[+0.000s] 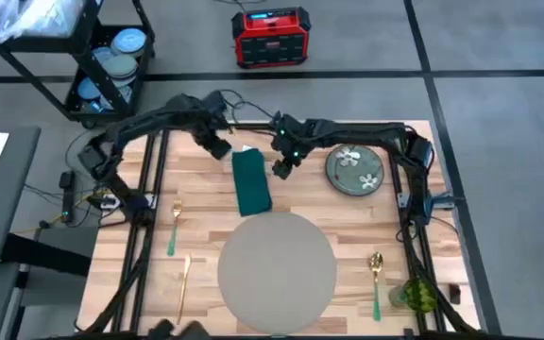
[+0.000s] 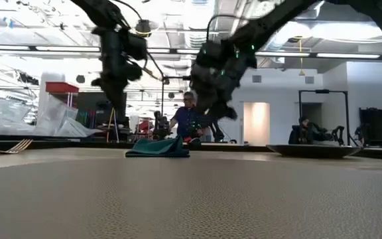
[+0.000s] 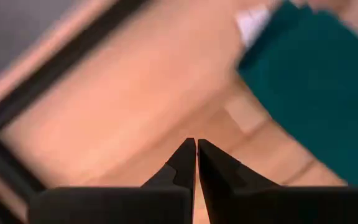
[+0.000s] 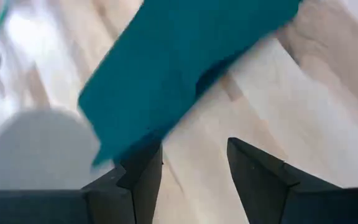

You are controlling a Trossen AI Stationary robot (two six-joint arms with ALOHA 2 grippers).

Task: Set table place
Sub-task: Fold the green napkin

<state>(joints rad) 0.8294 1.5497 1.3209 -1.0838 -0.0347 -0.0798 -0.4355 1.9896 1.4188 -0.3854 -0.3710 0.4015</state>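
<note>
The left gripper (image 1: 217,146) hangs above the table (image 1: 121,283) with its fingers pressed together, empty. Just beside it lies the dark green napkin (image 1: 250,182), a folded rectangle. On the napkin's other side the right gripper (image 1: 282,168) hovers with fingers spread, holding nothing. Beyond the right gripper sits a grey-green flowered plate (image 1: 355,171). Nearer the front edge than both grippers lies the place (image 1: 277,269), a large flat round grey mat touching the napkin's near end, its surface finely pebbled in the low view.
</note>
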